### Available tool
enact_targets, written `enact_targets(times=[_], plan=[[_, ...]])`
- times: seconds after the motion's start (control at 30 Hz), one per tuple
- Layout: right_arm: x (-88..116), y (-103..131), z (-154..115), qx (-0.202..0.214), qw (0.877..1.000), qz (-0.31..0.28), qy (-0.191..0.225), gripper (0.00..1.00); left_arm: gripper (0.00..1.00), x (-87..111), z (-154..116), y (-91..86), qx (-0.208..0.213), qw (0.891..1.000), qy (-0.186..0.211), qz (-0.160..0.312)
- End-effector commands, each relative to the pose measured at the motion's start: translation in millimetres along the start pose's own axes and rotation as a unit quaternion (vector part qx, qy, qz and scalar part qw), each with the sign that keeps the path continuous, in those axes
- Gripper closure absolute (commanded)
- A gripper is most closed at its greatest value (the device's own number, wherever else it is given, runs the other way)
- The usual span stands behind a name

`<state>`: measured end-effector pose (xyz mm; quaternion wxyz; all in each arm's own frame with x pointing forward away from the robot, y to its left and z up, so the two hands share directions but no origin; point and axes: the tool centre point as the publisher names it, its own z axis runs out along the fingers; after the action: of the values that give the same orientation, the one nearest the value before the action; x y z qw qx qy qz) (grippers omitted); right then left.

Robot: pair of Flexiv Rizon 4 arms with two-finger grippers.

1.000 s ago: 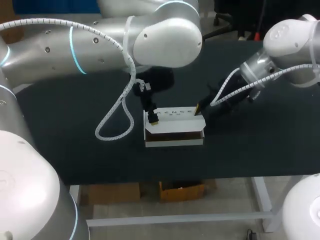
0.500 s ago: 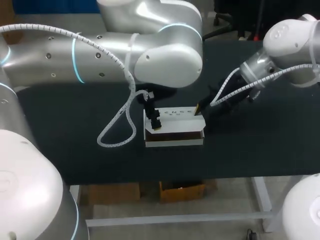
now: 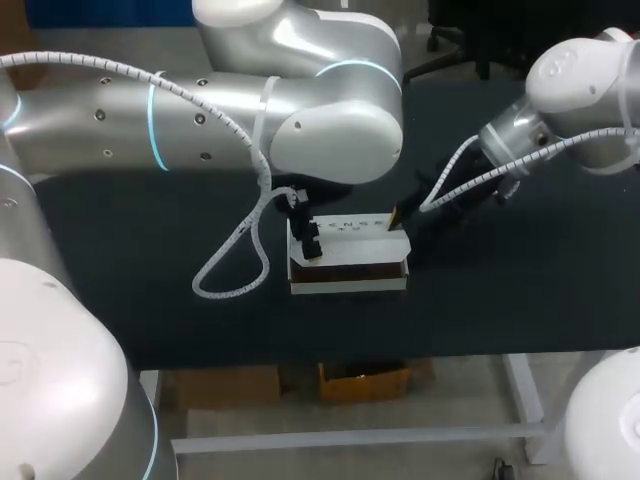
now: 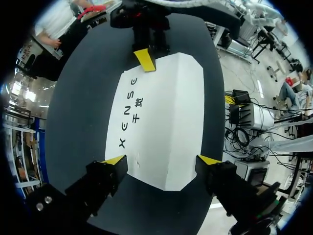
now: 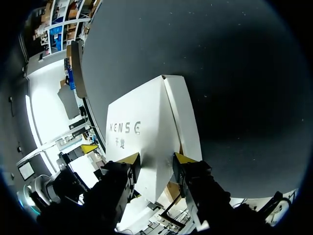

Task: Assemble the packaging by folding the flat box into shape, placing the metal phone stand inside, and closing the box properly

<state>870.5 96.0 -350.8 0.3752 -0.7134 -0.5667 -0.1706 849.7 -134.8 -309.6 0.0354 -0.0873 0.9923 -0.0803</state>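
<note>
L end effector (image 4: pixel 161 160) & R end effector (image 5: pixel 156 157) block box (image 3: pixel 348 262) ends; front side open.

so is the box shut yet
Open: the box has its lid tilted up at the front, brown inside showing in the head view.

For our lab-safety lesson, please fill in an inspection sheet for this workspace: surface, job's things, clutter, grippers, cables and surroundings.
Surface: dark table.
Job's things: white box folded up, brown inside showing along its front; phone stand not seen.
Clutter: nothing seen.
Grippers: left gripper open, tips flanking one end of the box; right gripper part open at the opposite end.
Cables: coiled white cable loops from the left arm down beside the box.
Surroundings: nothing seen reaching over the table.
</note>
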Motion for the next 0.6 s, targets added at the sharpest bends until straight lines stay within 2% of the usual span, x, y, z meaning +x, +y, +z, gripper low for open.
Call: enact_targets(times=[0.03,0.43,0.6], plan=[[0.9,0.0,0.5,0.0,1.0,0.0,-0.001,0.59,0.07,-2.3,5.4,-3.1,-0.002,1.0,-0.003,0.001],[1.3,0.5,1.0,0.001,1.0,0.0,0.0,0.59,0.08,-6.2,16.1,-6.2,-0.012,0.999,-0.026,0.026],[1.3,0.7,1.1,0.001,1.0,0.0,-0.001,0.6,0.15,-6.5,20.7,-5.0,-0.01,0.999,-0.034,0.032]])
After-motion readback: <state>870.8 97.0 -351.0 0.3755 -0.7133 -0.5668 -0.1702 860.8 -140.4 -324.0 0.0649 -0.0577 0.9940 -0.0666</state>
